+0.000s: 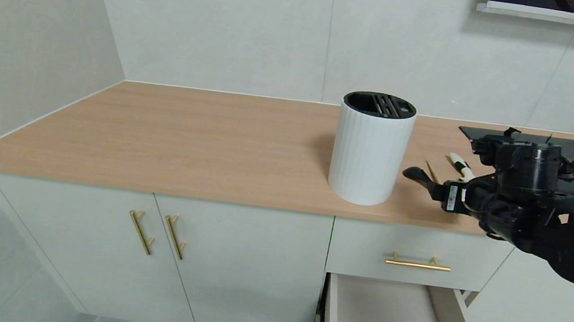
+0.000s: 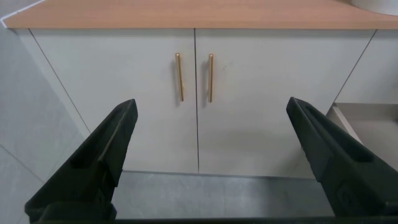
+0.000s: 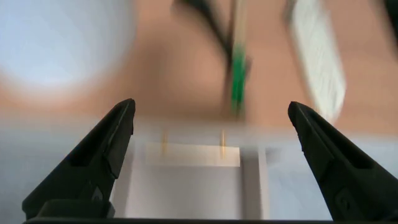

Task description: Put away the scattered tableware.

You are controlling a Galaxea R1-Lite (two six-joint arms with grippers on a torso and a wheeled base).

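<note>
**Watch Out for the White Holder**

The right gripper [image 3: 210, 109] has its fingers wide apart. It hangs low over the counter [image 1: 184, 142], just beside the white holder [image 1: 371, 150]. A thin stick [image 1: 432, 172] and a white-handled piece [image 1: 461, 166] lie flat close by. The left gripper [image 2: 210, 106] is wide apart too, facing the cupboard doors [image 2: 261, 93]. The thin stick may slip or roll. A bump could tip the holder.
</note>
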